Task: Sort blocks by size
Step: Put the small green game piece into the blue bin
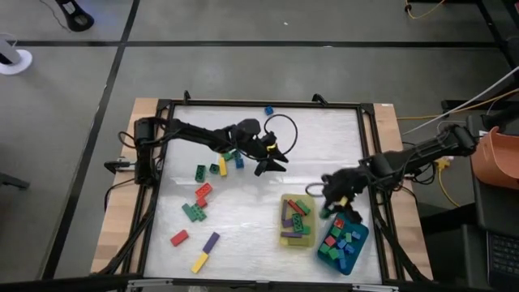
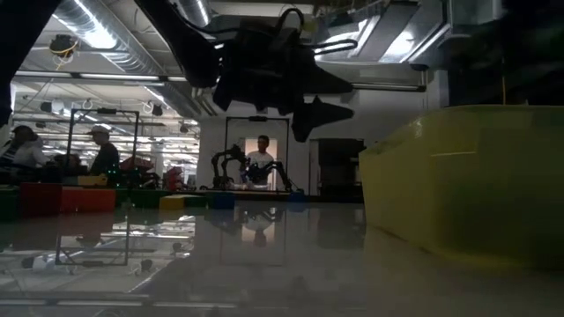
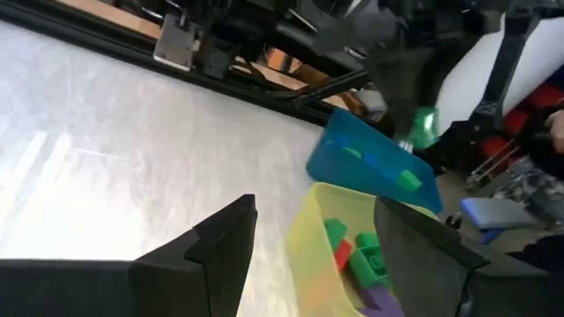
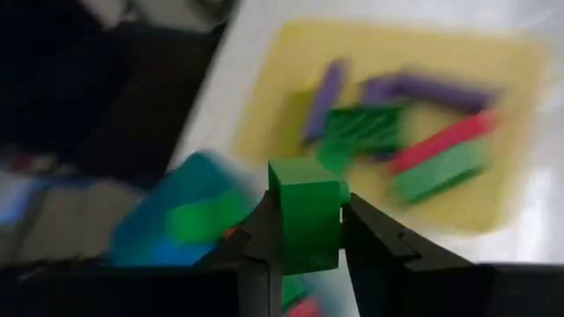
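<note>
The right gripper [image 4: 304,231] is clamped on a small green plastic cube [image 4: 306,214], held above the yellow rectangular tray [image 1: 285,202] and the teal rectangular tray [image 1: 361,241]. The left gripper [image 1: 273,161] hangs with fingers spread and empty over mid-table; loose plastic bricks [image 1: 199,193] lie nearby.
</note>
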